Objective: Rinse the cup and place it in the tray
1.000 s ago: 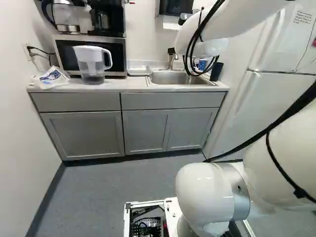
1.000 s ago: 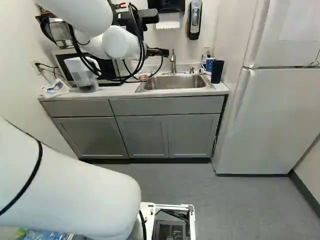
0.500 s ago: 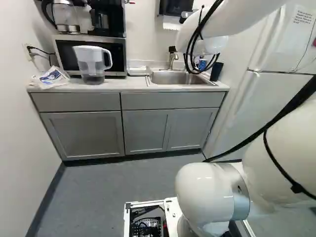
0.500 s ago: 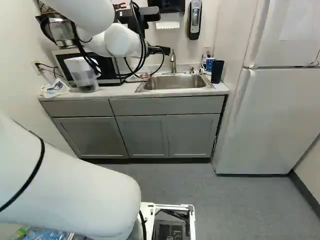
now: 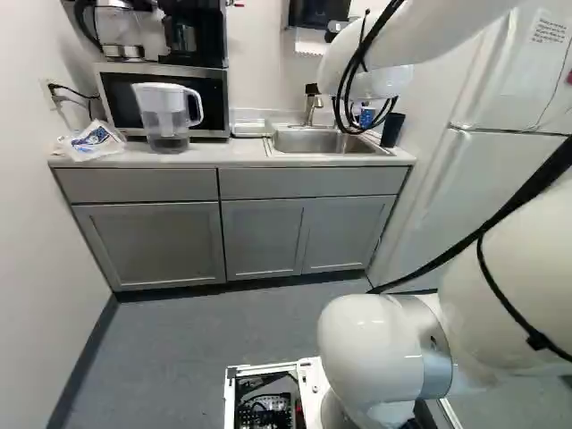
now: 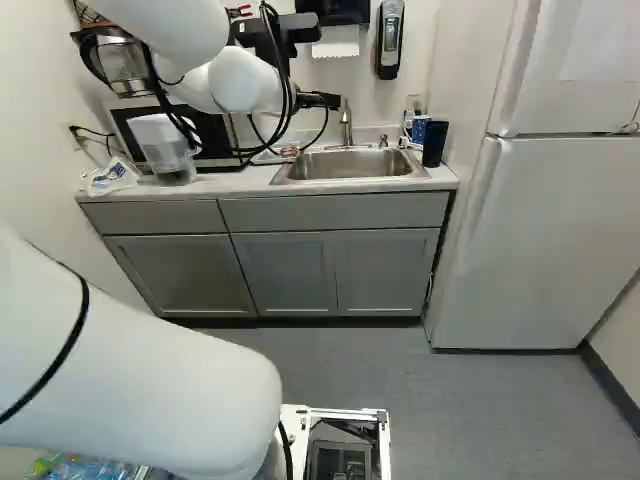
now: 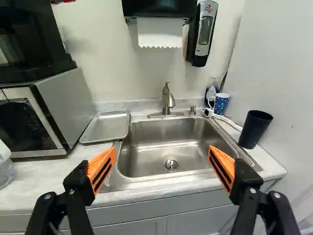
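My claw (image 7: 163,155) is wide open and empty, I'd guess to leave room for the cup. The dark cup (image 7: 254,129), probably the one to rinse, stands upright on the counter (image 7: 46,183), upper right of the right base view, handy to the sink (image 7: 168,142). The tray (image 7: 106,126) lies flat, upper middle of the left base view, likely so it's a short hop after rinsing.
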